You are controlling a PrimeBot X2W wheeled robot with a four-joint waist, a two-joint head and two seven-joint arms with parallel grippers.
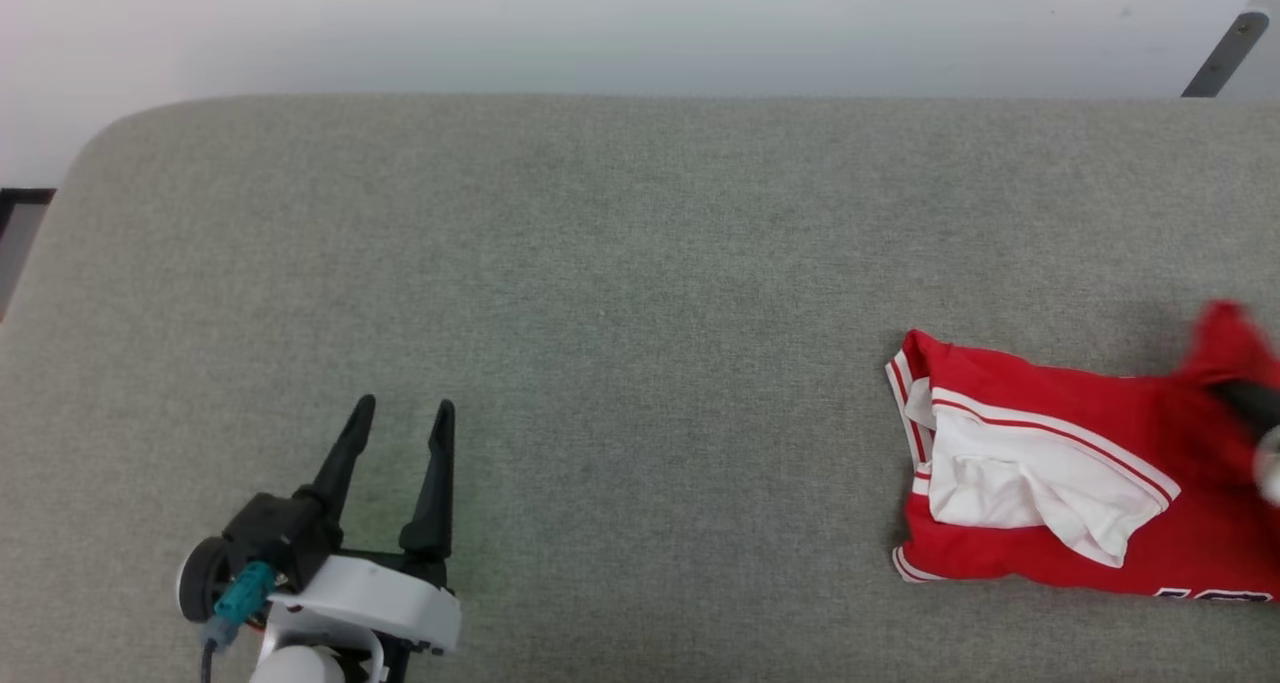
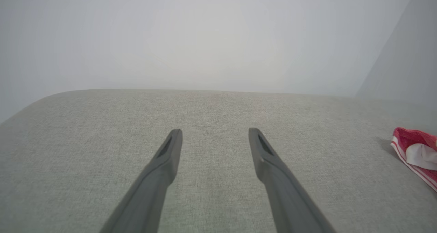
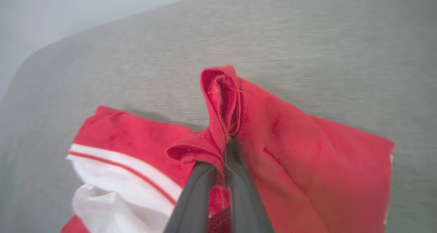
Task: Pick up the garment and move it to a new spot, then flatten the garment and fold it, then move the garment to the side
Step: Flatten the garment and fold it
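Head view: the garment [image 1: 1040, 403] lies bunched at the right edge of the grey pad [image 1: 640, 263], well apart from the left gripper [image 1: 405, 403]; left wrist view shows its fingers spread wide; right wrist view shows the right gripper [image 3: 223, 158] pinching a raised red fold.

left gripper [image 1: 407, 403]: two long tapered black fingers [image 1: 345, 453] on a black block [image 1: 280, 533], white wrist shell [image 1: 370, 588] behind, teal plug [image 1: 243, 591] and cable [image 1: 207, 655] alongside.
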